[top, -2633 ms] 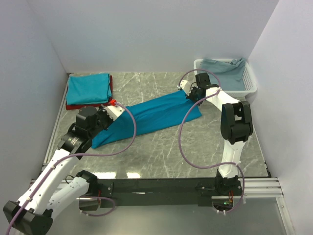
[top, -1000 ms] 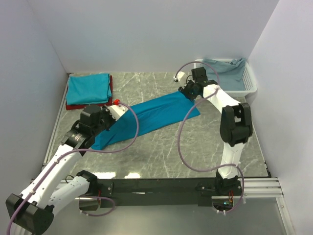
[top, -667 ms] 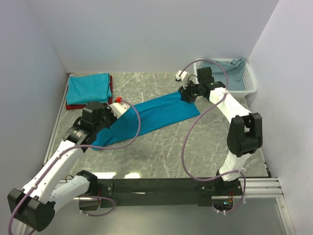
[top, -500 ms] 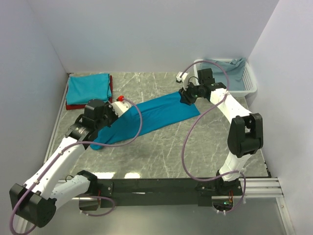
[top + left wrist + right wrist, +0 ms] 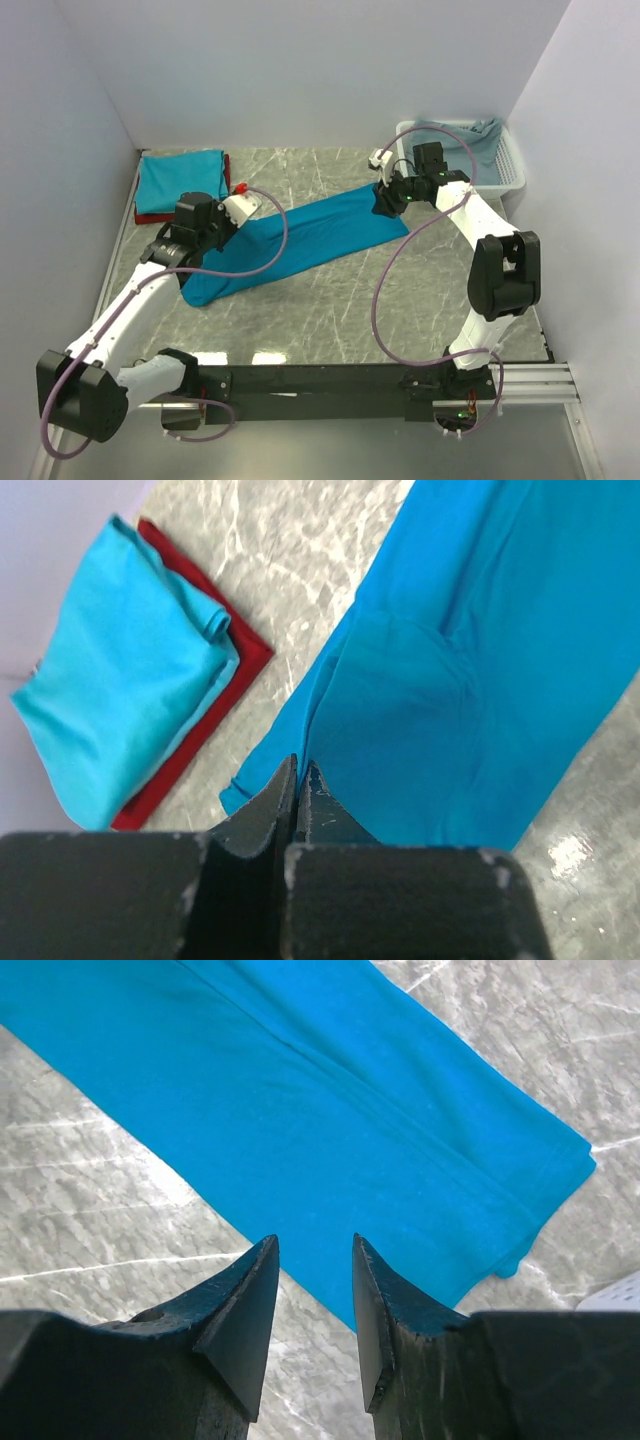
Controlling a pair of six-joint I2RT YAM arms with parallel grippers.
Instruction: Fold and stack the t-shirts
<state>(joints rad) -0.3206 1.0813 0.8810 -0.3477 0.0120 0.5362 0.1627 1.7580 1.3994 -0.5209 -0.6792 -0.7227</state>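
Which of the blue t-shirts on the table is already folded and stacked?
The lighter teal t-shirt at the back left, folded on the dark red t-shirt; the long blue t-shirt lies stretched across the middle.

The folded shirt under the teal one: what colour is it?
That bottom shirt is dark red; the left wrist view shows it best.

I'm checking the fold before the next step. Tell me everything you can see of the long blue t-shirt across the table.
The long blue t-shirt is bright teal-blue soft cloth, folded lengthwise into a narrow band lying diagonally on the grey marbled table, near-left to far-right. A seam line runs along it. The shut left gripper pinches a raised ridge near its left end; the open right gripper hangs over its right end, holding nothing.
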